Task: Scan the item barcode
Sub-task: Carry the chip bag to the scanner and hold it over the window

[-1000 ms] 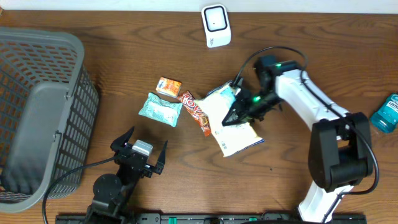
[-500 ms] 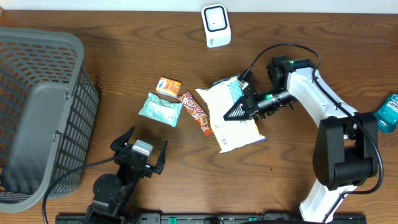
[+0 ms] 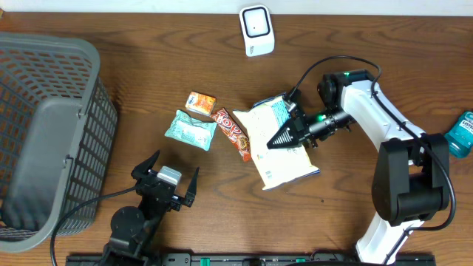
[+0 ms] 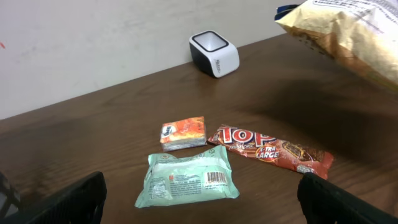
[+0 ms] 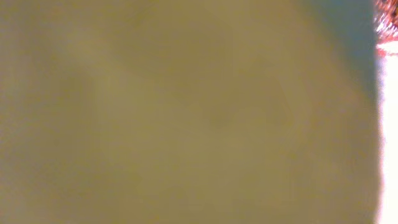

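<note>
Two arms share this desk, and only the right one is working. At the left edge sits a grey basket (image 3: 52, 44). Near the front edge the left gripper (image 3: 168, 176) hangs idle, its jaws spread wide with nothing between them, pointing toward the middle of the desk. Just beyond it lie a mint-green packet (image 3: 191, 129), a small orange packet (image 3: 201, 103) and a chocolate bar (image 3: 233, 134), all flat on the wood and close together.

Right of the bar is the task's item, a chip bag (image 3: 284, 159), pinched in the nearly closed jaws of the right gripper (image 3: 277, 139). The left wrist view shows the bag lifted off the desk with its shadow beneath. The right wrist view is filled by a blurred yellowish surface, probably the bag itself.

The right arm reaches in from the front right corner, elbow bent, wrist turned leftward so the fingers lie roughly level.

Pick-up looks done; the carry to the scanner (image 3: 256, 30), at the back edge, is in hand. Next the bag must travel backward and be tilted so its barcode faces the scanner window; where that barcode sits I cannot tell. A mouthwash bottle (image 3: 458, 137) rests at the right edge.
</note>
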`<act>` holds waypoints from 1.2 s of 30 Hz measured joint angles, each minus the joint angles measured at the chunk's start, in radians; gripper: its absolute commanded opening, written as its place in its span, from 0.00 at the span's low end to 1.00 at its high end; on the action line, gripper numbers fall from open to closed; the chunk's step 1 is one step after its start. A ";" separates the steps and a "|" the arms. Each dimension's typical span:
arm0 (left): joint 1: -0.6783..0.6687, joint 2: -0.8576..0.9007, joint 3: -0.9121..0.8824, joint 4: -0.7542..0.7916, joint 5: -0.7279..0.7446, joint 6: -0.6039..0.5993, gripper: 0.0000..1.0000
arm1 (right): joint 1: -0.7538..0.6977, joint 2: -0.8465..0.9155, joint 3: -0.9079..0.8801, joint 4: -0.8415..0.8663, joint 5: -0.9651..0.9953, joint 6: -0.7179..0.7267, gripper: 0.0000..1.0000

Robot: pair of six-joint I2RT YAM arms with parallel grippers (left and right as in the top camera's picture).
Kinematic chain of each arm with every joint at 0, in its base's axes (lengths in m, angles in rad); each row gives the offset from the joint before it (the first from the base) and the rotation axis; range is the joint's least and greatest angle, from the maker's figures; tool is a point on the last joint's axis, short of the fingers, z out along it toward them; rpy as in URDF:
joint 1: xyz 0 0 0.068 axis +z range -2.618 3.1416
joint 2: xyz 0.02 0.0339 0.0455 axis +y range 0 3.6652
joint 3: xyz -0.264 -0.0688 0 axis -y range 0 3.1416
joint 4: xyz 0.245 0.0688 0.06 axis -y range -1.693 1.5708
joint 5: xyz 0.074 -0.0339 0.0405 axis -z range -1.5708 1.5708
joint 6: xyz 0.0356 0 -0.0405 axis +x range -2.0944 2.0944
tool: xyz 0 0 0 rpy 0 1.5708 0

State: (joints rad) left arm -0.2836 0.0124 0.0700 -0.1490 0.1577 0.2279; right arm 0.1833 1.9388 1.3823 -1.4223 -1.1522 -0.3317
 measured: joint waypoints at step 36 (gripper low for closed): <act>0.000 0.000 0.000 0.000 0.000 0.000 0.98 | 0.153 -0.281 0.186 0.653 0.978 0.232 0.01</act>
State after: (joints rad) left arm -0.2836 0.0124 0.0700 -0.1490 0.1577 0.2279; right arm 0.3363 1.6581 1.5681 -0.7689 -0.1745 -0.0998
